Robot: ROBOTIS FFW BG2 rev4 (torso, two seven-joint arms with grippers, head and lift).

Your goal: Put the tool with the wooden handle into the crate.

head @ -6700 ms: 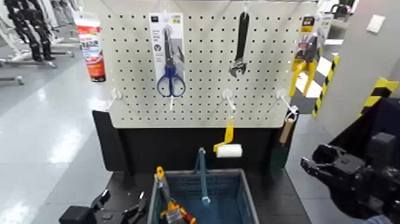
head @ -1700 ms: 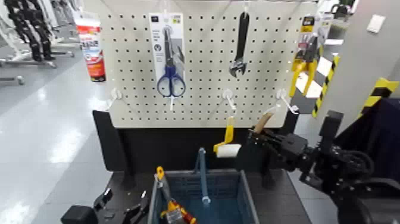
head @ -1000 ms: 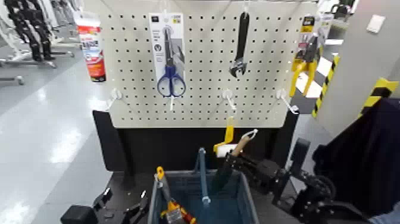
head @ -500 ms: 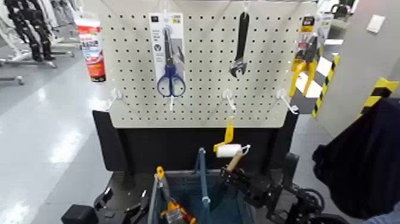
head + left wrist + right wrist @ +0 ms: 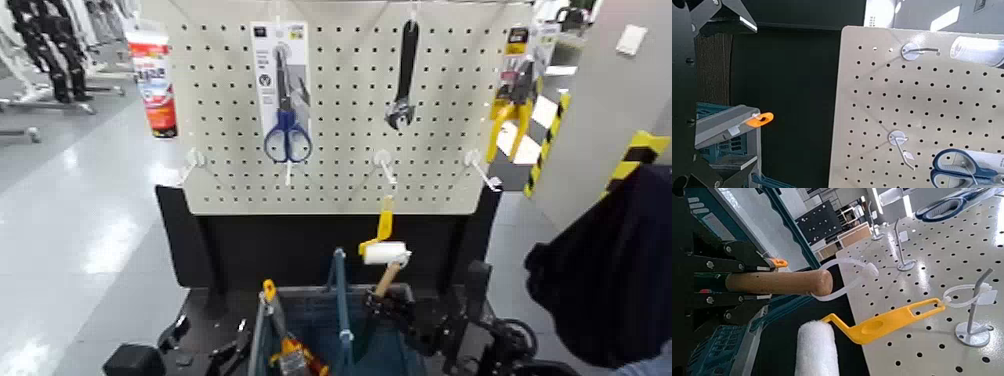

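Note:
The tool with the wooden handle is held by my right gripper, handle tilted up and towards the pegboard, blade end down inside the crate and mostly hidden. In the right wrist view the gripper is shut on the tan handle, whose white loop hangs off its end, with the crate's lattice wall right beside it. My left gripper is parked, open, at the crate's left; the left wrist view shows a corner of the crate.
A white paint roller with a yellow handle hangs just above the held tool. The pegboard holds blue scissors, a black wrench, yellow pliers and a bare hook. Yellow-handled tools lie in the crate's left half.
My right gripper took the wooden-handled tool off the right hook, carried it left and down, and now holds it lower, blade inside the crate. The left arm has not moved.

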